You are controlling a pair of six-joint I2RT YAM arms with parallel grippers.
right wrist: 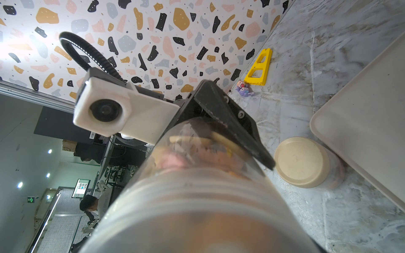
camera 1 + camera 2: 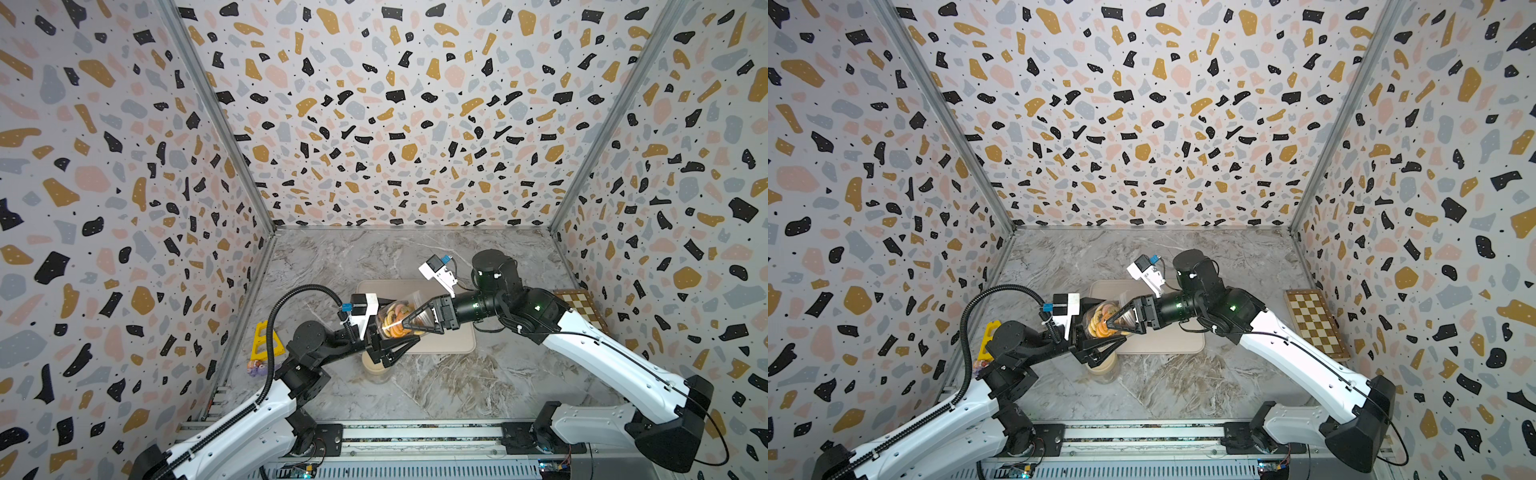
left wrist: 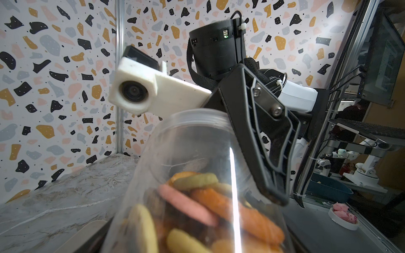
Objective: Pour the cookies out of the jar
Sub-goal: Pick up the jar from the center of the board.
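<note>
Marble tabletop (image 2: 457, 382) beneath the held jar (image 2: 399, 320) — terrazzo walls (image 2: 395, 104) on three sides

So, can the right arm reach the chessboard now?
Probably yes: the chessboard lies beside the right arm with nothing between them, but the right hand is shut on the cookie jar, so it is not free.

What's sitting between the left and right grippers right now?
The clear jar, cookies inside, held in the air; both top views show it.
</note>
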